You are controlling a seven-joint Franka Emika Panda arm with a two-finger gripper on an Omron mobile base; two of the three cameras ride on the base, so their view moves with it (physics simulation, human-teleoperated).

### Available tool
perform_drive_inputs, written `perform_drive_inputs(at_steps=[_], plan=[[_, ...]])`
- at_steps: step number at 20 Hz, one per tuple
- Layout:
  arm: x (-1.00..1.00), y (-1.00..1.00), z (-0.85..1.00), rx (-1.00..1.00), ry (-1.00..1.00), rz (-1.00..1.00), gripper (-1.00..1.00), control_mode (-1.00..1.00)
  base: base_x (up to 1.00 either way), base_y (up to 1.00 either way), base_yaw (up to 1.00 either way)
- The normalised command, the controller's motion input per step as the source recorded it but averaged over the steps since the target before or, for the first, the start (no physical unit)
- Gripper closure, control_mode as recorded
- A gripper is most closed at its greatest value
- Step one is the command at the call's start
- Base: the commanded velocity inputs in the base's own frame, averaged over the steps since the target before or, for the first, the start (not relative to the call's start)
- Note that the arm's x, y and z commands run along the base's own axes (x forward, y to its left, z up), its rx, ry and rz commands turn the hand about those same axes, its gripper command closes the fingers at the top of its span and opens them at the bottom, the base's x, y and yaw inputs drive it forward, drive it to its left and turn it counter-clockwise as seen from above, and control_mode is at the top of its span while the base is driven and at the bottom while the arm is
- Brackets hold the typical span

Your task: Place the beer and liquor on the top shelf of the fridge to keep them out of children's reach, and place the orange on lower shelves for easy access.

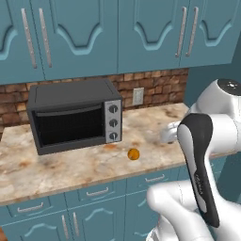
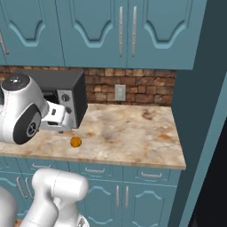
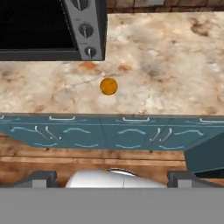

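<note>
The orange [image 1: 133,154] is sat alone near the counter's [image 2: 133,133] front edge, just by the oven's [image 1: 75,115] corner, while the gripper [image 3: 111,179] is spread wide with nothing held

Nothing readable anywhere here, honestly. The oven [image 1: 75,115] has three knobs but no legible markings or brand on its panel, and the wall outlet [image 2: 119,92] and cabinet doors [image 1: 94,33] are plain too.
</note>
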Motion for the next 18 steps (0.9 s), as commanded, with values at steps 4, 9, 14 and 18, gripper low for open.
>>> perform_drive_inputs(at_steps=[4, 9, 14, 18], plan=[[0.36, 0.20, -0.67, 0.00, 0.08, -0.11, -1.00, -1.00, 0.00, 0.00, 0.00], [0.39, 0.17, -0.63, 0.00, 0.07, -0.09, -1.00, -1.00, 0.00, 0.00, 0.00], [0.43, 0.20, -0.55, 0.00, 0.10, -0.07, -1.00, -1.00, 0.00, 0.00, 0.00], [0.38, 0.01, -0.36, 0.01, 0.11, -0.04, -1.00, -1.00, 0.00, 0.00, 0.00]])
